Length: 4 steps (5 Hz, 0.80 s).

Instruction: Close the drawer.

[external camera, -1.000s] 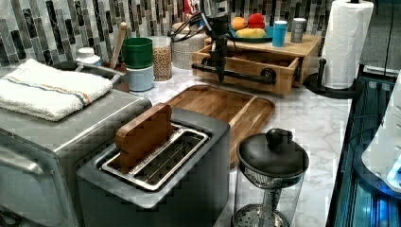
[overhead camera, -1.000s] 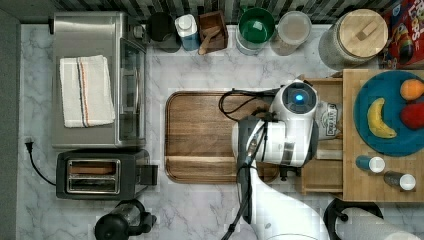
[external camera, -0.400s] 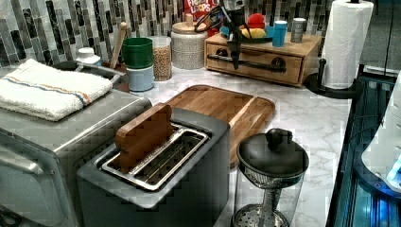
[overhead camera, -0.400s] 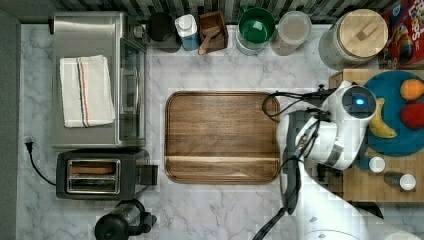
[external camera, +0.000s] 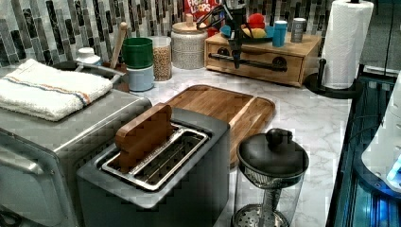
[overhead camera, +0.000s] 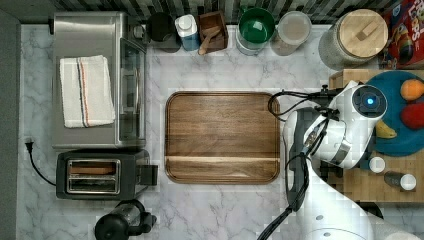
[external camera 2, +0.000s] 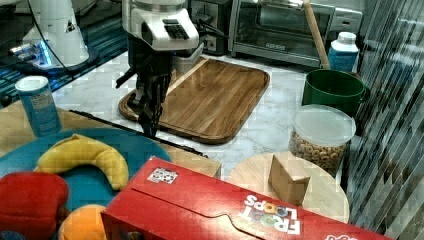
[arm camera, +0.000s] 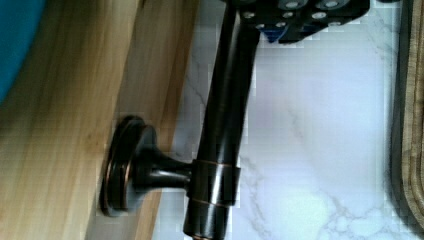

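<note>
Drawer (external camera: 255, 59) sits in the low bamboo cabinet at the counter's back edge in the left view, beside the paper-towel stand (external camera: 344, 45). Its front looks flush with the cabinet face; no box projects. Judged closed, or all but.

Gripper (external camera: 236, 45) hangs down at the dark bar handle (arm camera: 220, 150), at the drawer front. Wrist view has the bar running up under the gripper body, post and round rosette fixed into the wood. The closed fingers do not clasp the bar but merely stand by it.

Blue plate (external camera 2: 60, 165) with banana (external camera 2: 82, 155) rides on the top slab, cups alongside. Board (overhead camera: 222, 137) lies mid-counter, well apart from the cabinet.

Handling, as judgement:
- Light, stiff wooden box with thin walls; should slide easily and stop hard against the cabinet.
- Metal bar is smooth and rigid, likely slippery to pinch. Best purchase is mid-bar between the posts, or a flat push on the front panel.
- Cabinet itself looks light; a hard shove could slide it and shake the fruit.
</note>
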Motion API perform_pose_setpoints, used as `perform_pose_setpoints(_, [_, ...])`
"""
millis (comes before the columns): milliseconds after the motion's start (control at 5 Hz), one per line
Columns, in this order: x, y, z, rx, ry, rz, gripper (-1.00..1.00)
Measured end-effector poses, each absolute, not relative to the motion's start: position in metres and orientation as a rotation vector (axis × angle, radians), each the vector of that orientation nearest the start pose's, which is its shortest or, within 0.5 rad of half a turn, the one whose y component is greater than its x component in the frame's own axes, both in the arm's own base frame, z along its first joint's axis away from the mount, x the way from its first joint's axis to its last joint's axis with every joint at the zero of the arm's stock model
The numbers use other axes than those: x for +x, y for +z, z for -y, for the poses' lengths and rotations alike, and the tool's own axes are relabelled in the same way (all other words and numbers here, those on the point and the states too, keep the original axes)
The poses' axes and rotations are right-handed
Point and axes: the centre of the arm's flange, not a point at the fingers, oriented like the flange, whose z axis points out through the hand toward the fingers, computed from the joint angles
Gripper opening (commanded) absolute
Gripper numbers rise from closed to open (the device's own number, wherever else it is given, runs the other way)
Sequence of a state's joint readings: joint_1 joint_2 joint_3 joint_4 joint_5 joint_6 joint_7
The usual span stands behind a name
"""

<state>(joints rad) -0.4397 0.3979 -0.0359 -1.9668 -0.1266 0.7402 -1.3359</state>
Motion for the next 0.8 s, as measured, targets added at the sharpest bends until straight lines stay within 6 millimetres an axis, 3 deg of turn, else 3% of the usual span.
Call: perform_pose_setpoints(800, [0.5452, 0.2647, 0.2808, -3.182, 0.191, 0.267, -1.0])
